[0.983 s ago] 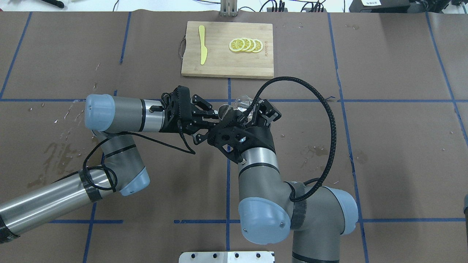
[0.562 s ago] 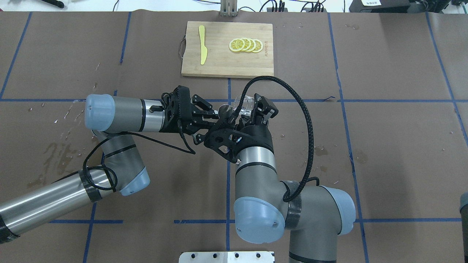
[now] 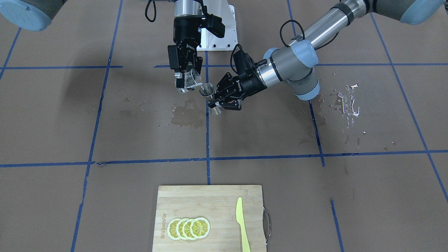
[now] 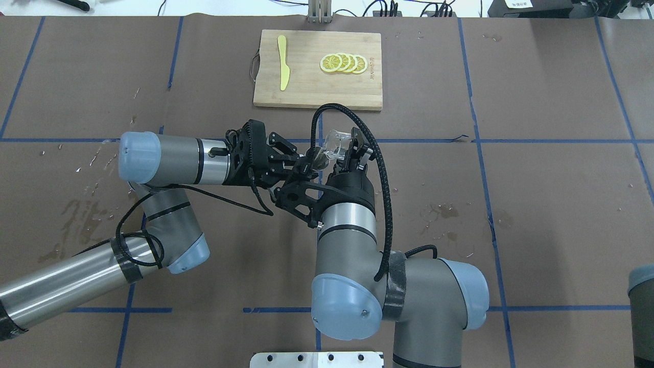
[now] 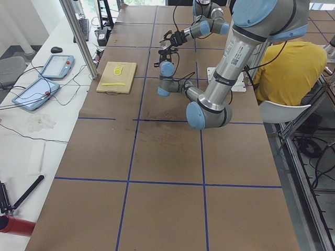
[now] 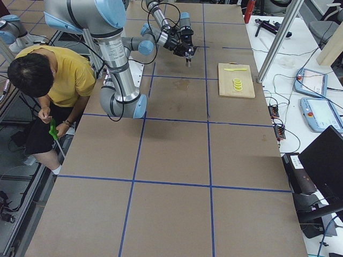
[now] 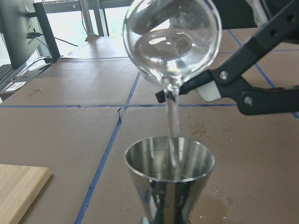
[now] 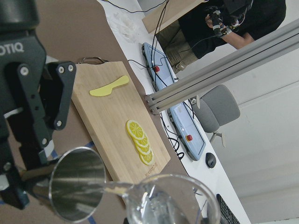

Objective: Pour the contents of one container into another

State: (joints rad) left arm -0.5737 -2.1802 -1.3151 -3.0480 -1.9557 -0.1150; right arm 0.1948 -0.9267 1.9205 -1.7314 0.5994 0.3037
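Note:
The clear cup (image 3: 189,82) is tipped on its side toward the steel jigger (image 3: 209,93), with my right gripper (image 3: 184,81) shut on it. My left gripper (image 3: 218,102) is shut on the jigger's waist and holds it upright above the table. In the left wrist view the cup (image 7: 171,41) hangs over the jigger (image 7: 170,173), and a thin stream of water (image 7: 172,125) falls from its lip into the upper cone. From overhead, the cup (image 4: 337,142) lies just right of the jigger (image 4: 318,156), partly hidden by my right wrist.
A wooden cutting board (image 4: 306,89) at the far middle carries a yellow knife (image 4: 282,61) and lemon slices (image 4: 343,63). Wet patches (image 3: 187,117) mark the brown table cover under the grippers, and more lie toward the left arm's side (image 3: 344,101).
My right wrist has rolled and shifted left, tipping the cup further over the jigger; its cable loop swung left. The left arm and jigger have stayed still.

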